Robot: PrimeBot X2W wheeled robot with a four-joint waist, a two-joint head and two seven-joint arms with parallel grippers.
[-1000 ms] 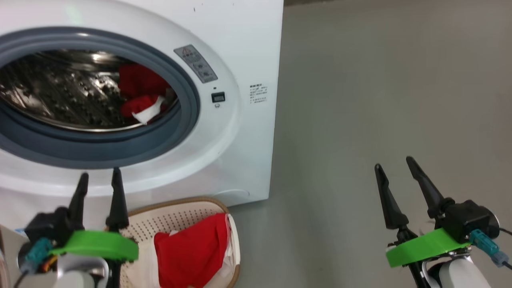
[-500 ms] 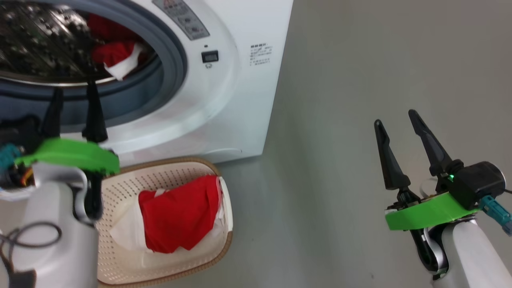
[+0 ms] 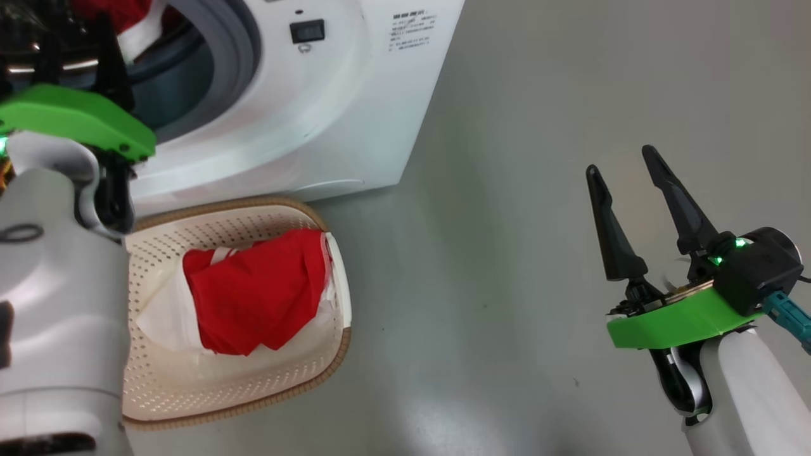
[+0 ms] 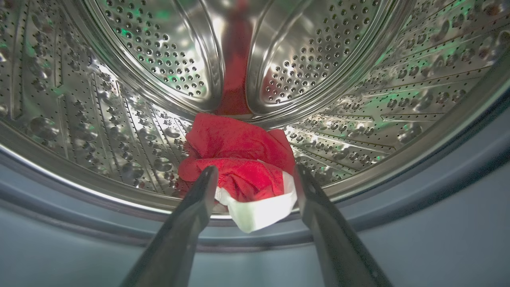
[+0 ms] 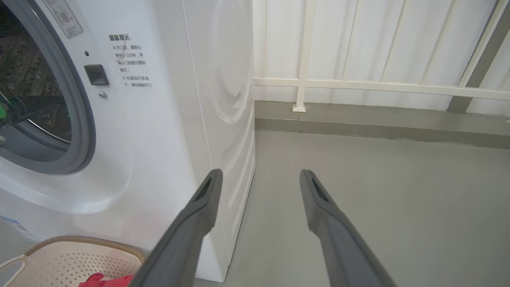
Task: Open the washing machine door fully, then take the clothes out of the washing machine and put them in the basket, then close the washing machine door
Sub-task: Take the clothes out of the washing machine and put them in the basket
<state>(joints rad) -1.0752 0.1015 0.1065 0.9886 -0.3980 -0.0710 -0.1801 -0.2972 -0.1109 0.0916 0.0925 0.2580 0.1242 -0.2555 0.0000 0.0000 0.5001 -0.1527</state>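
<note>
Grey floor [image 3: 507, 285] holds the part-filled basket [image 3: 190, 392]. Unloading: left gripper [image 4: 255, 170], wide, faces clothes [image 4: 235, 139] at the front edge of the drum [image 4: 119, 119]; next, reach in and close. Right gripper [image 3: 619, 160] idles wide.

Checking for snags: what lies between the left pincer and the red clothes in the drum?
Nothing: in the left wrist view the open left pincer frames the clothes, with the grey rubber ring beneath.

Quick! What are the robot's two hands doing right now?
Left gripper: open, empty, aimed at the red clothes.
Right gripper: open, holding nothing.
</note>
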